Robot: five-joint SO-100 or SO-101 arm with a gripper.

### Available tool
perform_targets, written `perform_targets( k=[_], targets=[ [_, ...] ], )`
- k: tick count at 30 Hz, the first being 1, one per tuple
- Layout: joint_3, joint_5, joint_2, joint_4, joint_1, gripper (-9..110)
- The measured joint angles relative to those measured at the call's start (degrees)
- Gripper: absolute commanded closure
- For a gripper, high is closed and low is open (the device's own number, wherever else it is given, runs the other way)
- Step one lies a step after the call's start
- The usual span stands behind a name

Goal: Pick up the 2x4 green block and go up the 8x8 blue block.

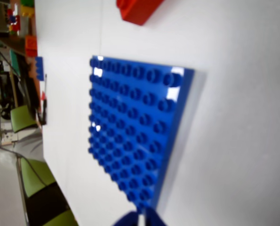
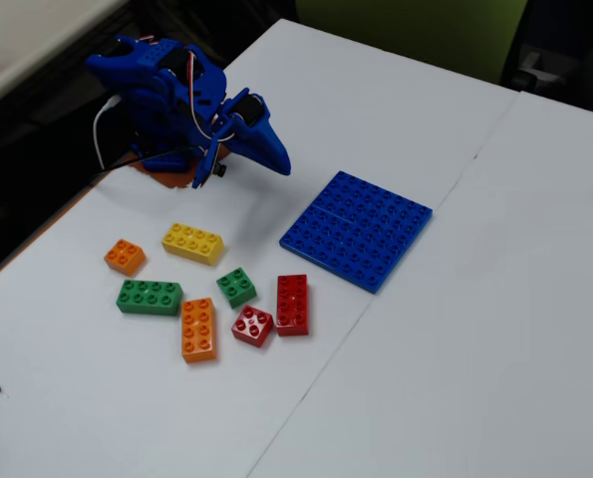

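Note:
The 2x4 green block (image 2: 149, 297) lies flat on the white table at the left of a cluster of bricks in the fixed view; it is out of the wrist view. The 8x8 blue block (image 2: 357, 229) lies flat to the right of the cluster and fills the middle of the wrist view (image 1: 135, 127). My blue gripper (image 2: 276, 159) hangs above the table, near the arm's base and back left of the plate. Its tips (image 1: 140, 220) show at the bottom edge of the wrist view, close together and holding nothing.
Around the green block lie a yellow brick (image 2: 192, 242), a small orange brick (image 2: 125, 257), a long orange brick (image 2: 198, 330), a small green 2x2 brick (image 2: 236, 287), a small red brick (image 2: 252, 326) and a long red brick (image 2: 292, 303). The table edge runs along the left.

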Motion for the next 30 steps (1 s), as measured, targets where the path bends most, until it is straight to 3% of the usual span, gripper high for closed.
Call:
perform_targets(
  k=[22, 30],
  targets=[
    [0.0, -0.7, 0.0, 0.0, 0.0, 101],
    [-0.2, -19.4, 0.0, -0.2, -0.4, 101]
  ],
)
